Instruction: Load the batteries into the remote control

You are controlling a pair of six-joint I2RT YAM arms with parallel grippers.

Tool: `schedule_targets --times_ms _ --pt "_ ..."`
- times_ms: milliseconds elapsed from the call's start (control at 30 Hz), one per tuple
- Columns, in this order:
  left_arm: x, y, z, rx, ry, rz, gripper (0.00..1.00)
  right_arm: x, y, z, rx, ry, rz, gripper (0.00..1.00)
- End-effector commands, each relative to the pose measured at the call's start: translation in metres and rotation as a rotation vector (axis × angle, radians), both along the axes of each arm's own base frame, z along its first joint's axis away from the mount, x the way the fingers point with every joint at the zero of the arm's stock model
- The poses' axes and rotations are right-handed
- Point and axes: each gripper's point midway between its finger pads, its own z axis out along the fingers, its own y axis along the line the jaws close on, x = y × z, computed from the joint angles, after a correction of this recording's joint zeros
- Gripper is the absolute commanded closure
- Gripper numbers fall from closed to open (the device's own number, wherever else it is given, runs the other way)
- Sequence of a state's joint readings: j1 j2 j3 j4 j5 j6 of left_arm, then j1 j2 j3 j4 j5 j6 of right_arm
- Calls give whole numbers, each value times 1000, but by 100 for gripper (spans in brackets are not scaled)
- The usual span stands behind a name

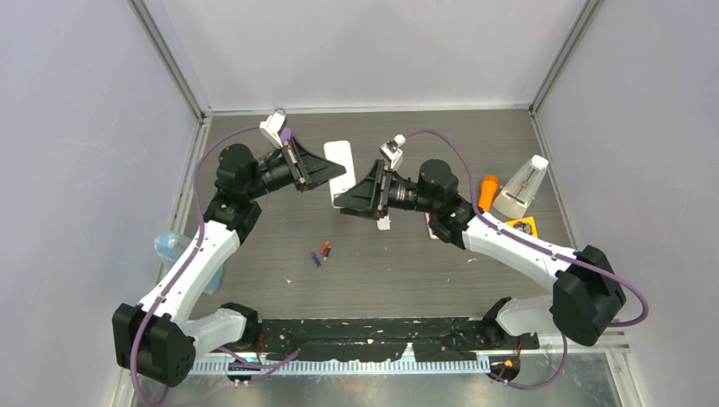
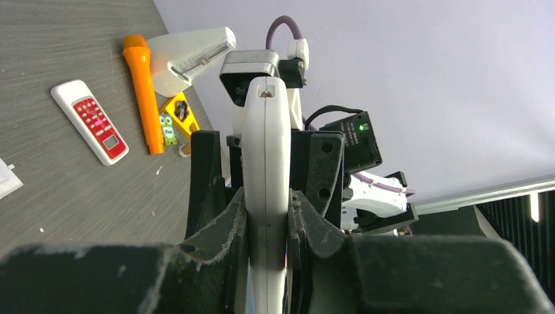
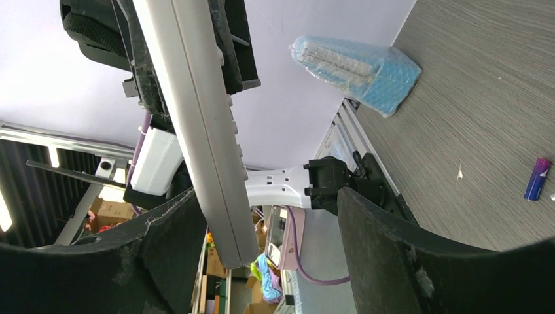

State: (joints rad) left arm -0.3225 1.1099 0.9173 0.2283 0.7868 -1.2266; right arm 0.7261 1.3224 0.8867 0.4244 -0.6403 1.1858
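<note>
A white remote control (image 1: 340,161) is held off the table between both arms. My left gripper (image 1: 337,175) is shut on it; in the left wrist view the remote (image 2: 265,150) stands edge-on, clamped between the two pads (image 2: 229,216). My right gripper (image 1: 346,202) is open, its jaws wide around the remote's other end (image 3: 203,131), which lies close to one finger (image 3: 163,242). The batteries (image 1: 321,253), tiny red-orange and blue-purple cylinders, lie on the table in front of both grippers. One blue-purple battery (image 3: 537,178) shows in the right wrist view.
A second white remote with red buttons (image 2: 91,121), an orange toy microphone (image 1: 487,191), a white metronome (image 1: 521,186) and a yellow card (image 1: 522,225) lie at the right. A blue wrapped pack (image 1: 174,248) lies at the left edge. A small white piece (image 1: 383,223) lies under my right gripper.
</note>
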Motion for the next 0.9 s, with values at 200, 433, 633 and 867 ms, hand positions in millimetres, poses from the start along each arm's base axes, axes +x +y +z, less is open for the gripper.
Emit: schedule_targets --times_ms 200,433,633,867 --pt "-15 9 24 36 -270 -6 100 -4 -14 49 136 -165 -45 20" --pt "-14 30 17 108 -394 57 100 1 -33 48 39 -288 -131 13" --pt "-18 48 11 168 -473 104 100 24 -46 1 -209 -310 -244 14" --pt "-25 55 7 186 -494 124 100 20 -28 3 -238 -354 -207 17"
